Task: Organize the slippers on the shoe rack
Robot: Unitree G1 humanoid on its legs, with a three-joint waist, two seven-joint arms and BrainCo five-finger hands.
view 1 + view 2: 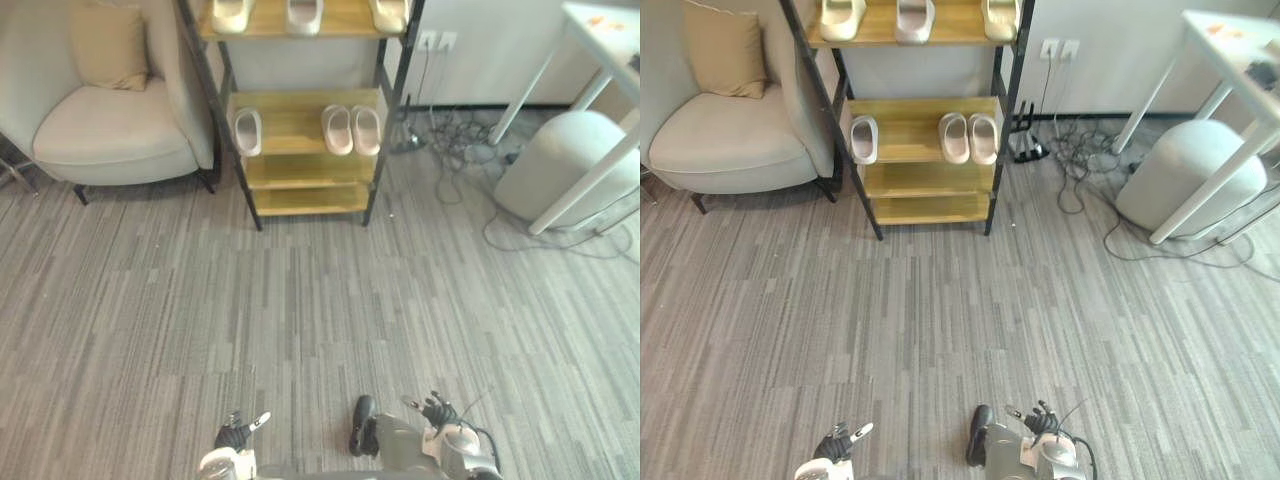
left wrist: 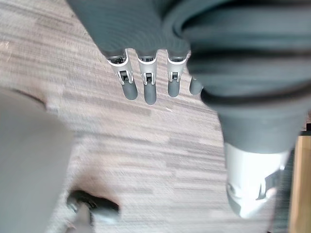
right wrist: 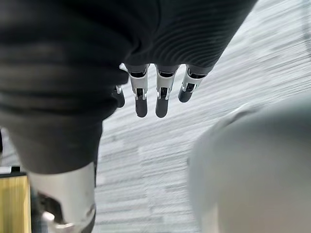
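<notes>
Broadly, a grey striped carpet [image 1: 300,300] lies open between the robot and the far wall. At its far edge a beige upholstered armchair [image 1: 110,130] stands just beside the left post of a black metal-framed shoe rack with wooden shelves [image 1: 300,172]. A round grey pouf [image 1: 560,165], a white table [image 1: 600,30] and a tangle of dark cables [image 1: 450,150] lie off to the rack's right.

On the middle shelf a single white foam slipper [image 1: 247,131] sits at the left end and a pair of pale pink foam slippers [image 1: 338,130] towards the right. Three more pale slippers [image 1: 304,14] rest on the shelf above. All lie with their long axes running front to back.

Every slipper is well ahead of both hands. The left hand [image 1: 235,437] hangs low with straight fingers [image 2: 149,90], holding nothing, on the lone slipper's side. The right hand [image 1: 437,410], fingers [image 3: 162,99] equally straight and empty, is nearer the pair. The way forward looks clear, with the armchair crowding the left flank
</notes>
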